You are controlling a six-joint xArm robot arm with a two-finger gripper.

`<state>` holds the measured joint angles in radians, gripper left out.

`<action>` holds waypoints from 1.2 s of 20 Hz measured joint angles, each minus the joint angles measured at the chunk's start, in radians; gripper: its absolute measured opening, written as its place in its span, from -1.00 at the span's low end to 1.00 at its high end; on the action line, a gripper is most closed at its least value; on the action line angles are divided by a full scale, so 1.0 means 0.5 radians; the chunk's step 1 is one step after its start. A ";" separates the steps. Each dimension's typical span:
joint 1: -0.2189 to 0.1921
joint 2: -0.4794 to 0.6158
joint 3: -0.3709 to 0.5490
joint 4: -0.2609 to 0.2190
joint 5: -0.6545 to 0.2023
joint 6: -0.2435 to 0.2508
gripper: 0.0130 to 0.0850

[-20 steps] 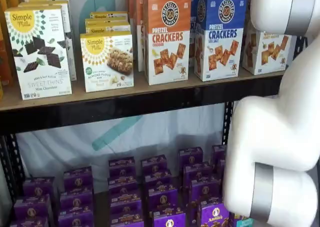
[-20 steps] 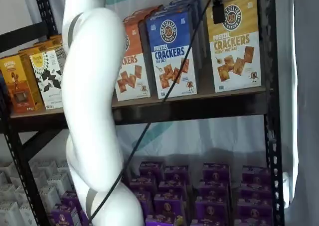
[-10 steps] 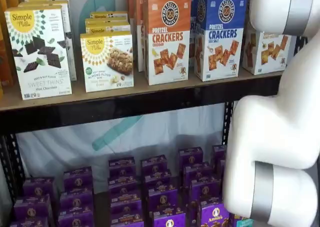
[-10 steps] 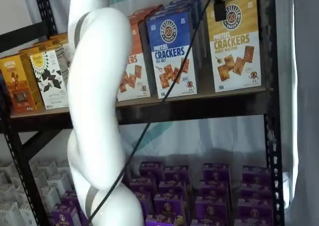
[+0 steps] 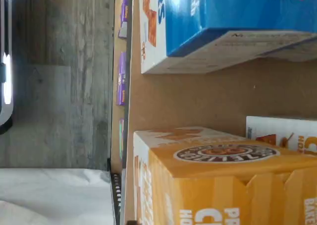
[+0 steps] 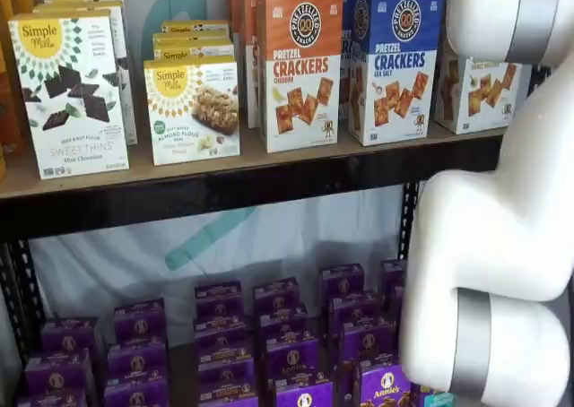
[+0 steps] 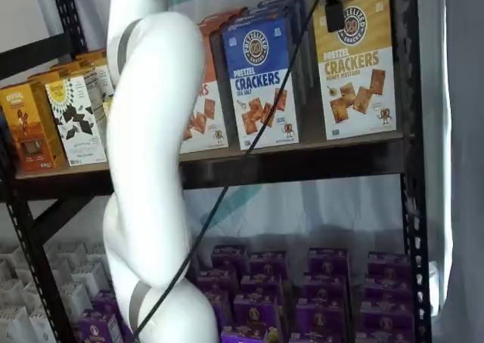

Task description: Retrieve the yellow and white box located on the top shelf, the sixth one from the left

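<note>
The yellow and white box (image 7: 355, 63) stands upright at the right end of the top shelf (image 7: 302, 152), against the black upright. In a shelf view its white lower half (image 6: 480, 89) peeks out behind my white arm. The wrist view shows its mustard-yellow top with the round logo (image 5: 218, 185) very close, standing on the tan board (image 5: 198, 96). Of my gripper (image 7: 331, 7) only a black piece shows, hanging from the view's top edge just before the box's upper left corner, with a cable beside it. No gap between fingers can be made out.
The blue Pretzel Crackers carton (image 7: 261, 78) stands right beside the yellow one, then the orange one (image 6: 300, 66). Simple Mills boxes (image 6: 70, 93) fill the shelf's left. Purple boxes (image 6: 269, 335) sit on the lower shelf. My white arm (image 7: 147, 169) covers part of both shelf views.
My white arm has shifted a little to the right in one shelf view. The black gripper piece stays at the yellow box's upper left corner. The boxes have not moved.
</note>
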<state>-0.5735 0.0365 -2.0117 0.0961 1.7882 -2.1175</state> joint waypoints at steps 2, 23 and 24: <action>0.009 0.002 0.001 -0.013 -0.003 0.004 1.00; 0.058 0.070 -0.113 -0.096 0.063 0.028 0.56; 0.059 0.073 -0.119 -0.095 0.067 0.029 0.56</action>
<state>-0.5440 0.0731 -2.0712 0.0485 1.8217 -2.1032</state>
